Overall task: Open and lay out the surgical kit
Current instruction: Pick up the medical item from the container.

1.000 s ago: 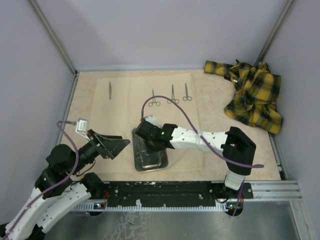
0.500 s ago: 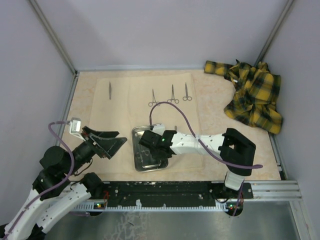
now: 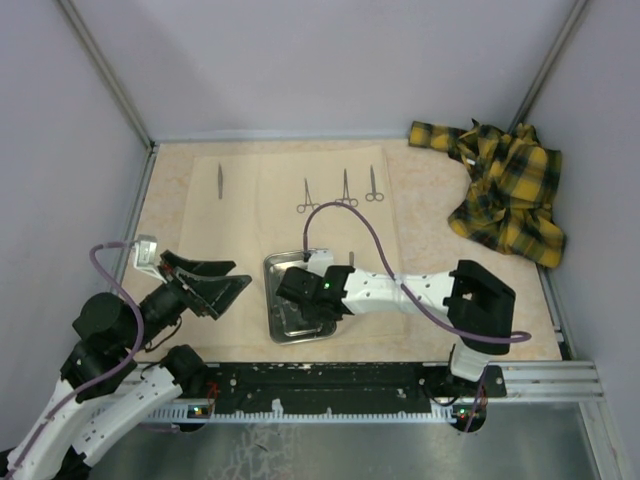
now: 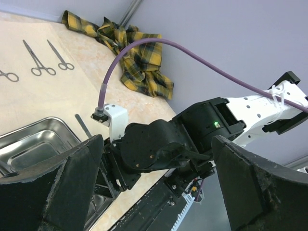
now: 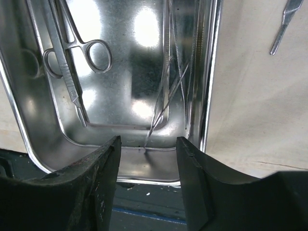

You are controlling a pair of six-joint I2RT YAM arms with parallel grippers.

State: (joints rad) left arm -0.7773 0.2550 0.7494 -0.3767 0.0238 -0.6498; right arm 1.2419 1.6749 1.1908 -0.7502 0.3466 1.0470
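The shiny steel tray (image 3: 271, 300) sits at six o'clock on the pale beige wrap (image 3: 372, 215), with ring-handled forceps (image 5: 77, 58) and thin tweezers (image 5: 167, 82) inside. Three clamps (image 3: 345, 190) lie at its twelve o'clock. The right gripper (image 5: 148, 142) hangs over the tray, jaws partly spread and empty. The left gripper (image 3: 238, 277), at nine o'clock, gapes wide.

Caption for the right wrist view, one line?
Right gripper open above steel tray holding forceps and thin tweezers; one instrument lies outside on the cloth.

Even bright light, glare on tray (image 5: 126, 67)
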